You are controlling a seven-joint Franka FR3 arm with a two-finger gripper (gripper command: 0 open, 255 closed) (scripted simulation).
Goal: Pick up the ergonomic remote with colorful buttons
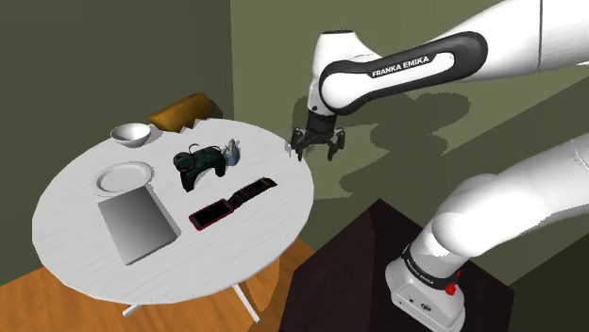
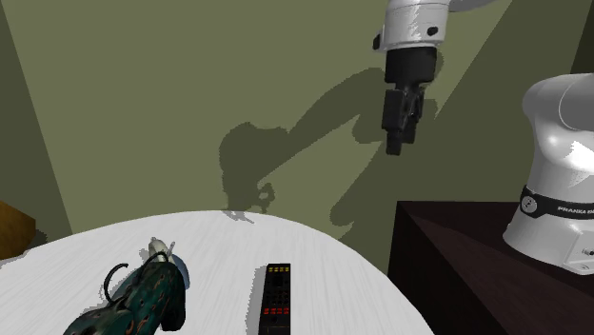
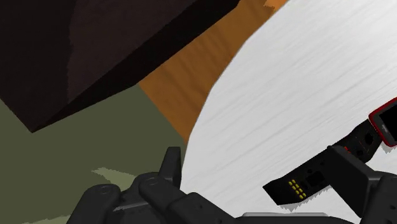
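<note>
The remote (image 1: 250, 191) is a slim black bar with rows of yellow and red buttons, lying flat on the round white table (image 1: 85, 245) near its side toward the stand. It also appears in the second exterior view as the remote (image 2: 276, 295) and in the wrist view as the remote (image 3: 305, 181), partly behind one finger (image 3: 353, 181). My gripper (image 1: 316, 143) hangs open and empty in the air above the table's rim, higher than the remote and off toward the wall. The same gripper (image 2: 402, 124) points down, well above the tabletop; in the wrist view the gripper (image 3: 254, 156) frames table and part of the remote.
A red phone (image 1: 210, 215) lies just beside the remote. A dark green game controller (image 1: 200, 162), a small pale object (image 1: 231, 149), a bowl (image 1: 130, 135), a plate (image 1: 124, 176) and a grey slab (image 1: 139, 223) share the table. The dark stand (image 1: 359, 255) is close to the rim.
</note>
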